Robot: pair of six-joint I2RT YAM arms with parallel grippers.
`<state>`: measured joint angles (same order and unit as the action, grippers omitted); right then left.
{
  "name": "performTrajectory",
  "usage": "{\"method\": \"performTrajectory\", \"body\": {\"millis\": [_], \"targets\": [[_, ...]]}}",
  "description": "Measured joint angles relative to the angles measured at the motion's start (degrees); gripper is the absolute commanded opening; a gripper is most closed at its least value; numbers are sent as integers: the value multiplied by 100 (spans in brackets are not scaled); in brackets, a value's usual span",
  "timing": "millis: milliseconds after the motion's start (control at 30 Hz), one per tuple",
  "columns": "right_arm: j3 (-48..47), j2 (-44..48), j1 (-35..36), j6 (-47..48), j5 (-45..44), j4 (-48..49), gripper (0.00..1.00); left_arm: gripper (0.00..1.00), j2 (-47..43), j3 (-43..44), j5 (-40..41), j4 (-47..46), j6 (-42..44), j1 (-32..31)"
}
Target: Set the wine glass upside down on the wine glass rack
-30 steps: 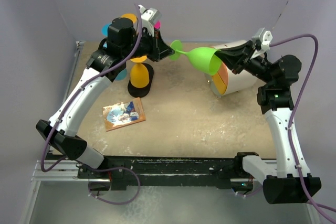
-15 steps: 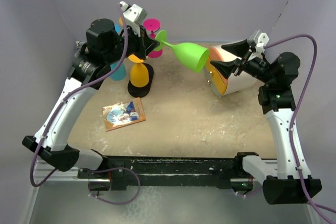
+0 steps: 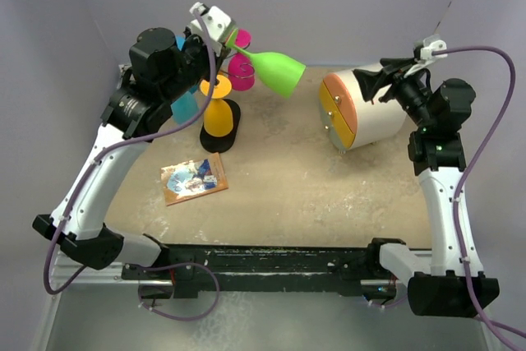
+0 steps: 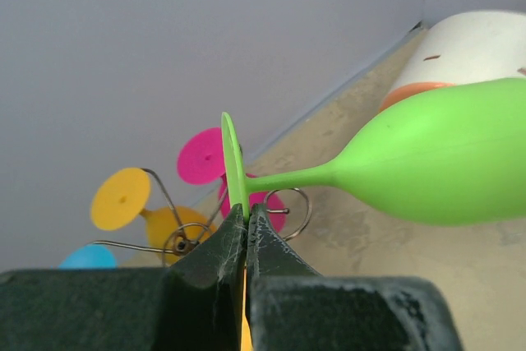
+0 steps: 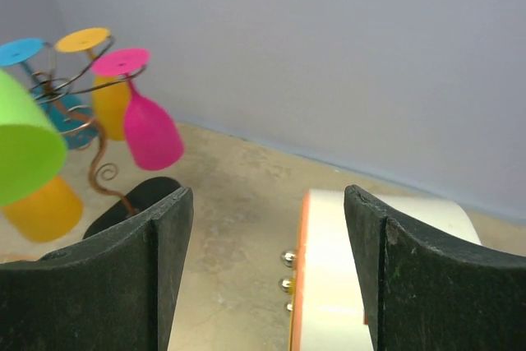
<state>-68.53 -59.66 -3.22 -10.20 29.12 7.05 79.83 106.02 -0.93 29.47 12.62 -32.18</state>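
Step in hand: bringing the glass to the rack. Not hung yet.

My left pincer (image 4: 245, 218) is clamped together on the rim of the foot of the green wine glass (image 4: 436, 162), with the disc edge-on between the fingertips. From the grip the stem runs out to the right, roughly level. The bowl is at the far end, in the air, with its mouth pointing away from me. The glass is on its side, not inverted.

The wine glass rack (image 5: 138, 195) stands just beyond and below my left fingertips. One empty wire curl shows directly past the foot, under the stem, near it, but I cannot tell whether they touch. The pink glass (image 4: 201, 156), orange glass (image 4: 122, 198) and blue glass (image 4: 82, 257) already hang on other arms, further to my left. The pink one is closest to the green foot.

My right pincer (image 5: 265, 228) is spread wide with nothing between the fingers. It is well off to the right of the rack, above the white drum (image 3: 374, 113).

Judgement on the next move:
- Rotate the left wrist so the bowl swings down and the foot faces up.
- Slide the stem sideways into the empty curl, foot above the wire.
- Keep clear of the pink glass, since a knock could swing it.
- Release only when the foot rests on the wire.
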Motion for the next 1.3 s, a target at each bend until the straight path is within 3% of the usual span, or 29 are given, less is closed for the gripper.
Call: {"method": "performTrajectory", "body": {"millis": [233, 667, 1300], "targets": [[7, -83, -98, -155, -638, -72, 77, 0, 450, 138, 710, -245, 1429, -417], [44, -83, -136, -116, -776, -63, 77, 0, 1078, -66, 804, -1137, 3418, -573], [107, -111, -136, -81, -599, -11, 77, 0, 1515, -404, 1102, -1329, 4400, -573]]}}
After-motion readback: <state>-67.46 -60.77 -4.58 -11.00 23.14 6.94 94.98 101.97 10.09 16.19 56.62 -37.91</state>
